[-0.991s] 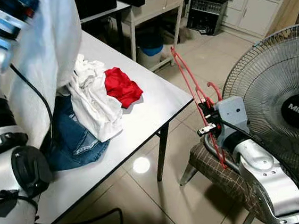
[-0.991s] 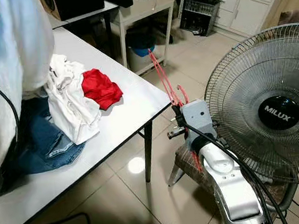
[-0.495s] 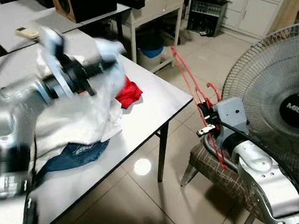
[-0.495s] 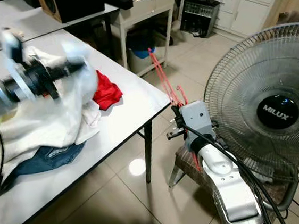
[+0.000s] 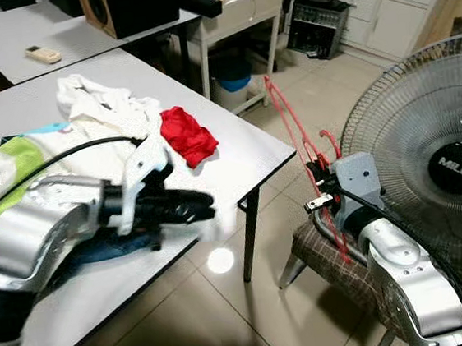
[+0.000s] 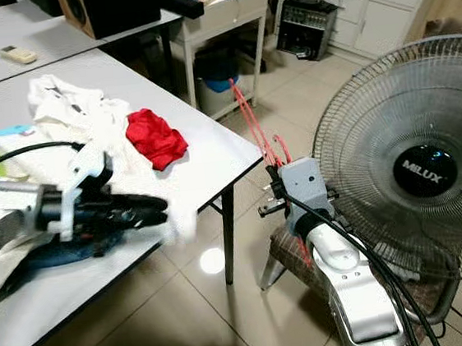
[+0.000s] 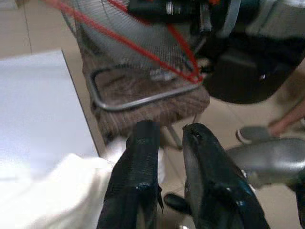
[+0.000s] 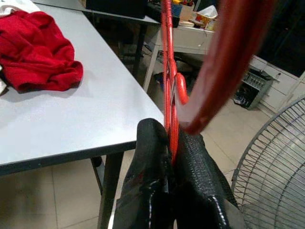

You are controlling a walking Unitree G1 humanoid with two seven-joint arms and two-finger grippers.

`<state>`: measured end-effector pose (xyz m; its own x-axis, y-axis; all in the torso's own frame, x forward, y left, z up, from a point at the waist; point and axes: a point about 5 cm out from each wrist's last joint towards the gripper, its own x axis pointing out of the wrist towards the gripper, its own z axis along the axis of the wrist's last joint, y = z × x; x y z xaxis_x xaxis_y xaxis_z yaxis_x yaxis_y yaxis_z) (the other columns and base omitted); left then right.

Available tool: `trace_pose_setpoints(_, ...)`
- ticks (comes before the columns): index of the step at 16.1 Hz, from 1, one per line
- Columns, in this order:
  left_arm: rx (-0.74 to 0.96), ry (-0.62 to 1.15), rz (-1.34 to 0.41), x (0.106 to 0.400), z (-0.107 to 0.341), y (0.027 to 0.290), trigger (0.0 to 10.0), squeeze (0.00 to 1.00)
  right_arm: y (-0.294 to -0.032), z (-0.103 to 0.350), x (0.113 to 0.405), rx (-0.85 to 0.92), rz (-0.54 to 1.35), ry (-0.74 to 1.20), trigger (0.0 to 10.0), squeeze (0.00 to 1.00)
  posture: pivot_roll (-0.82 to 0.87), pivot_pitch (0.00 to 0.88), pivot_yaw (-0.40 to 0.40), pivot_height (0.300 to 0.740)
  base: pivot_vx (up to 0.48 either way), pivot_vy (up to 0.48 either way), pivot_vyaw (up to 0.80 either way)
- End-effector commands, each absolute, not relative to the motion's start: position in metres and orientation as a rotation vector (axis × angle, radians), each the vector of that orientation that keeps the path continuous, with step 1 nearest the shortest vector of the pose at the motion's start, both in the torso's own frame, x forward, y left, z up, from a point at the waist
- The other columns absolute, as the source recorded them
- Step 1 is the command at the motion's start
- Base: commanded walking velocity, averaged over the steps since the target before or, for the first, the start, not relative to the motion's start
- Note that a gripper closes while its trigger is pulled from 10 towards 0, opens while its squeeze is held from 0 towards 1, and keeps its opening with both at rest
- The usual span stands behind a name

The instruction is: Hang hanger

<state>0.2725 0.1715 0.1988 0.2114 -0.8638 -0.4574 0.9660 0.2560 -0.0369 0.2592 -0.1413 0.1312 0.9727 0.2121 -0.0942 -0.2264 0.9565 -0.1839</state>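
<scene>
Right wrist view: the red hanger (image 8: 167, 71) is clamped between the 2 black fingers (image 8: 150, 181) of the right gripper (image 5: 321, 182), which holds it upright beside the table (image 5: 238, 160) corner, above the chair (image 5: 322, 254) and in front of the fan (image 5: 453, 166).

Step in hand, by judgement: the hanger is gripped and ready, but carries no garment. The next move calls for bringing cloth and hanger together.

Left gripper (image 6: 148, 208) reaches over the table edge near the white garment (image 6: 86, 126). Its fingers (image 7: 136, 167) stand slightly parted in the left wrist view, white cloth just beside them; whether they pinch it cannot be told.

Eye views add the red cloth (image 5: 190, 134) and the clothes pile.
</scene>
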Motion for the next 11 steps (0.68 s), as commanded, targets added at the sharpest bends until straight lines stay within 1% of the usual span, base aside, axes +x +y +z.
trace_pose_setpoints(1, 0.304, 0.437, -1.298, 0.269, 0.201, 0.173, 10.0, 1.0, -0.144, 0.131, 0.26, -0.199, 0.211, 0.067, 10.0, 0.0, 0.03, 0.003, -0.033, 0.74, 0.0, 0.0, 0.0)
trace_pose_setpoints(2, 0.29, 0.451, -1.301, 0.265, 0.203, 0.179, 10.0, 1.0, -0.144, 0.131, 0.259, -0.199, 0.211, 0.069, 10.0, 0.0, 0.04, 0.003, -0.032, 0.74, 0.0, 0.0, 0.0)
trace_pose_setpoints(4, 0.196, 0.336, -1.22, 0.271, 0.217, 0.188, 10.0, 1.0, -0.145, 0.131, 0.259, -0.196, 0.204, 0.069, 10.0, 0.0, 0.03, 0.004, -0.026, 0.74, 0.0, 0.0, 0.0)
trace_pose_setpoints(5, 0.134, 0.192, -1.12, 0.28, 0.229, 0.193, 10.0, 1.0, -0.145, 0.131, 0.259, -0.189, 0.195, 0.069, 10.0, 0.0, 0.03, 0.004, -0.019, 0.74, 0.0, 0.0, 0.0)
trace_pose_setpoints(6, 0.085, 0.069, -0.979, 0.289, 0.237, 0.199, 10.0, 1.0, -0.146, 0.131, 0.259, -0.179, 0.184, 0.071, 10.0, 0.0, 0.03, 0.004, -0.019, 0.74, 0.0, 0.0, 0.0)
trace_pose_setpoints(7, 0.076, 0.001, -0.81, 0.296, 0.236, 0.205, 10.0, 0.91, -0.147, 0.13, 0.259, -0.172, 0.177, 0.073, 10.0, 0.0, 0.04, 0.004, -0.015, 0.74, 0.0, 0.0, 0.0)
trace_pose_setpoints(8, 0.085, -0.001, -0.762, 0.297, 0.232, 0.206, 10.0, 0.24, -0.147, 0.13, 0.259, -0.169, 0.175, 0.073, 10.0, 0.0, 0.04, 0.004, -0.016, 0.74, 0.0, 0.0, 0.0)
trace_pose_setpoints(9, 0.119, 0.029, -0.674, 0.296, 0.216, 0.204, 10.0, 0.0, -0.147, 0.13, 0.26, -0.167, 0.174, 0.074, 10.0, 0.0, 0.04, 0.005, -0.019, 0.74, 0.0, 0.0, 0.0)
trace_pose_setpoints(11, 0.254, 0.143, -0.62, 0.291, 0.185, 0.199, 10.0, 0.0, -0.144, 0.131, 0.261, -0.168, 0.187, 0.072, 10.0, 0.0, 0.04, 0.007, -0.024, 0.74, 0.0, 0.0, 0.0)
